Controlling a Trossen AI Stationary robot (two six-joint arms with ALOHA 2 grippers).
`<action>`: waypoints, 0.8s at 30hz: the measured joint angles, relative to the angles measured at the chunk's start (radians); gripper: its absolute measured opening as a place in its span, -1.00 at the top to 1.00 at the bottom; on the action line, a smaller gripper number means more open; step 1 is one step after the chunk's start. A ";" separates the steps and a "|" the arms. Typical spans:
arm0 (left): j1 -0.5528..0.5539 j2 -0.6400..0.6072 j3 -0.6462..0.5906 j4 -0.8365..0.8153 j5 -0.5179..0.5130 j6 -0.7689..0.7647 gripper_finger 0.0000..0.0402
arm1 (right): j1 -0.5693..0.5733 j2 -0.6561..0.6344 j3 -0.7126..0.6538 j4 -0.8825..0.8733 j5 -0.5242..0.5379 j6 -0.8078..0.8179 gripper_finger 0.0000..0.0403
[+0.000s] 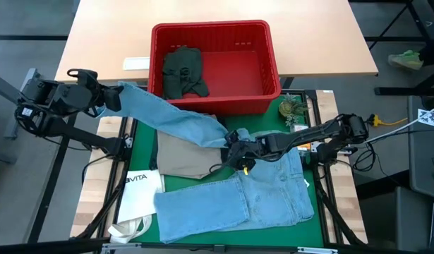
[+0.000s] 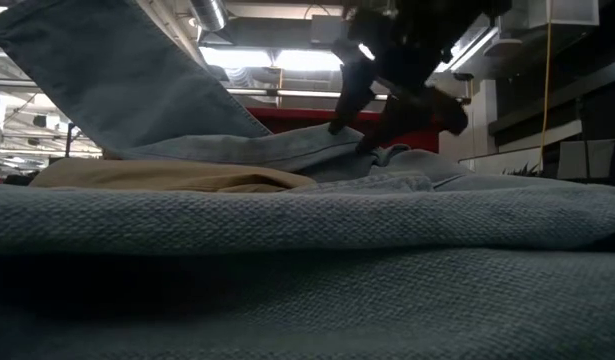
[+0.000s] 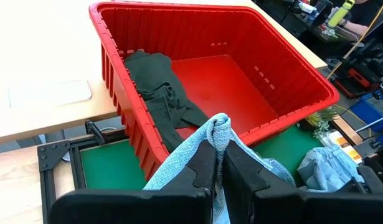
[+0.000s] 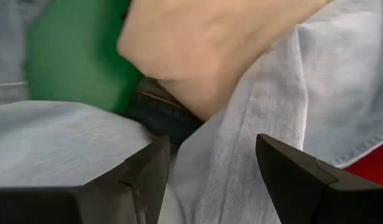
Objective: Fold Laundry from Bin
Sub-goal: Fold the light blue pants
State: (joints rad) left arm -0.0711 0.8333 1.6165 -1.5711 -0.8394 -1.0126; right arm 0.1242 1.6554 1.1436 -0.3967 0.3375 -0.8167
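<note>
Left hand [image 3: 219,163] is pinching the light blue jeans [image 1: 171,113] leg; right hand [image 1: 234,154] is hanging wide open, empty, at the crotch — denim risks slipping free or dragging the khaki trousers [image 1: 183,156].

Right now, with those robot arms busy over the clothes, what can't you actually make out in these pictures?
- Tan trousers: high view, partly covered by the light blue jeans.
- White tote: high view, partly under the jeans.
- Red bin: low view, only a strip shows behind cloth.
- Right gripper: its wrist view is too close; dark cloth between the layers is unidentifiable.
- Small plant-like thing: too small to name.
</note>
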 joint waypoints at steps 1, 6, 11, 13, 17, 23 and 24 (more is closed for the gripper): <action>0.000 0.000 0.000 0.000 0.000 0.000 0.95 | 0.000 0.000 -0.016 0.022 0.021 -0.002 -0.18; 0.000 0.000 0.000 0.000 0.000 0.000 0.95 | -0.008 0.000 -0.042 0.059 0.147 -0.001 -0.17; 0.000 0.000 0.000 0.000 0.000 0.000 0.95 | -0.047 0.000 -0.042 0.056 0.118 0.017 -0.17; 0.000 0.000 0.000 0.000 0.000 0.000 0.95 | -0.064 0.000 -0.042 0.056 0.115 0.036 -0.17; 0.000 0.000 0.000 0.000 0.000 0.000 0.95 | -0.090 0.000 -0.042 0.052 0.115 0.060 -0.11; 0.000 0.000 0.000 0.000 0.000 0.000 0.95 | -0.093 0.000 -0.042 0.049 0.115 0.080 0.39; 0.000 0.000 0.000 0.000 0.000 0.000 0.95 | -0.092 0.000 -0.042 0.048 0.115 0.081 0.51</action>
State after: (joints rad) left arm -0.0715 0.8333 1.6161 -1.5711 -0.8394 -1.0122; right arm 0.0319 1.6554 1.1011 -0.3484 0.4526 -0.7362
